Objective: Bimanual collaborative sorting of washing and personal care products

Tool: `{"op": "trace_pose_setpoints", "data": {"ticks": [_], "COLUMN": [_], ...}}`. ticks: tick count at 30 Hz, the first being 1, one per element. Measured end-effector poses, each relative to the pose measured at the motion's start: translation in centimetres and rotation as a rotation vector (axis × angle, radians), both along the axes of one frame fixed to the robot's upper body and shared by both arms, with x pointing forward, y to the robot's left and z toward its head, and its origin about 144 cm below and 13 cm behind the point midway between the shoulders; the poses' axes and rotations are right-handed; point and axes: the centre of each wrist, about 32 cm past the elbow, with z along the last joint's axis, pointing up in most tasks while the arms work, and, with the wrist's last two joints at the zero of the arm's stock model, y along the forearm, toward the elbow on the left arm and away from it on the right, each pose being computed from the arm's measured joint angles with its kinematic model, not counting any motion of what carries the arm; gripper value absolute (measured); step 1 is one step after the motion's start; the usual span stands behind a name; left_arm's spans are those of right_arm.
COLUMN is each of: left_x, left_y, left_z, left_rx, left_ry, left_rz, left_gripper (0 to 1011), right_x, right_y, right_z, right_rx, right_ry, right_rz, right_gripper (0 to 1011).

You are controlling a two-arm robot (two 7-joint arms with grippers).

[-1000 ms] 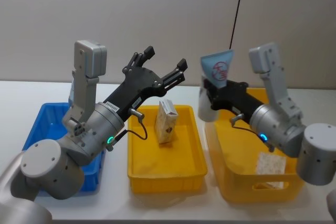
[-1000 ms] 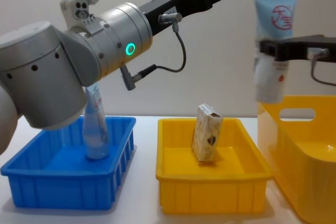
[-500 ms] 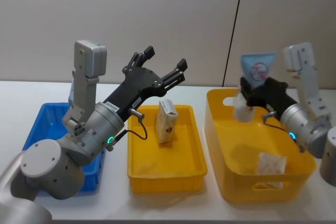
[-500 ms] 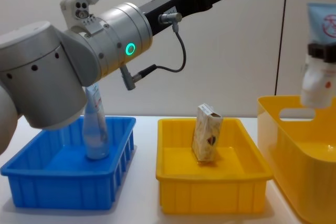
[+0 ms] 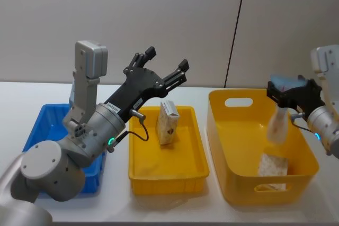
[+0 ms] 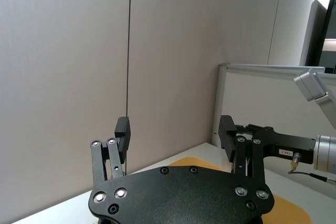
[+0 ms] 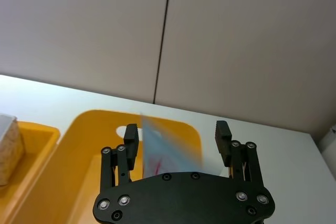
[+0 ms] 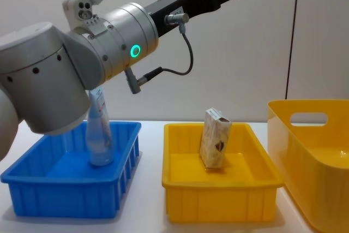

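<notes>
Over at the right, the right gripper (image 5: 291, 89) hangs above the deep yellow bin (image 5: 233, 181), its fingers spread apart with a pale-blue squeeze tube (image 5: 276, 123) blurred between and below them, above a beige packet (image 5: 272, 166) lying on the bin floor. The left gripper (image 5: 165, 67) is raised above the shallow yellow tray (image 5: 167, 175), fingers wide and holding nothing. A second beige packet (image 8: 215, 144) stands upright in that tray, and another squeeze tube (image 8: 98, 135) stands in the blue bin (image 8: 65, 200).

Plain grey wall (image 5: 159, 19), white table (image 5: 111, 210)
</notes>
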Motion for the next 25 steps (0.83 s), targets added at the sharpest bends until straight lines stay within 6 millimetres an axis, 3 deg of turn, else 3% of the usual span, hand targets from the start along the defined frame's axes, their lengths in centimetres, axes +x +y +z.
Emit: {"op": "trace_pose_setpoints", "data": {"ticks": [1, 6, 25], "left_x": [0.0, 0.0, 0.0], "left_y": [0.0, 0.0, 0.0], "left_z": [0.0, 0.0, 0.0], "left_rx": [0.000, 0.000, 0.000], "left_ry": [0.000, 0.000, 0.000], "left_rz": [0.000, 0.000, 0.000], "left_gripper": [1001, 1001, 1001], "right_x": [0.0, 0.0, 0.0], "right_y": [-0.1, -0.6, -1.3], "right_z": [0.0, 0.0, -0.1], "right_rx": [-0.002, -0.009, -0.019], "right_ry": [0.001, 0.004, 0.010], "right_rz": [-0.006, -0.034, -0.073], "right_gripper": [904, 1000, 1002]}}
